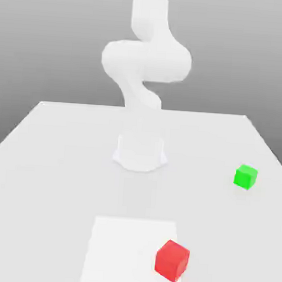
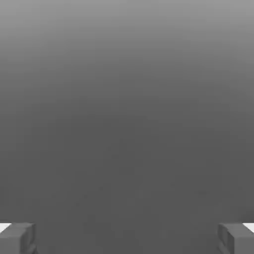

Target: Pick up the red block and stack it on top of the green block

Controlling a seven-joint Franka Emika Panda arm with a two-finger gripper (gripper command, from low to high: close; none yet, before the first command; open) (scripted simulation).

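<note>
The red block [image 1: 172, 260], well apart from the green block [image 1: 245, 176], looks light, rigid, smooth; pinch two opposite flat faces; gripper [image 2: 127, 238] spread wide, holding nothing.

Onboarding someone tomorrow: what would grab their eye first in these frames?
The red block in the near foreground, right of centre in the exterior view, and the green block farther back toward that view's right, well apart from it. Behind them the white arm rises from mid-table. In the hand view, the gripper is wide open, holding nothing.
</note>
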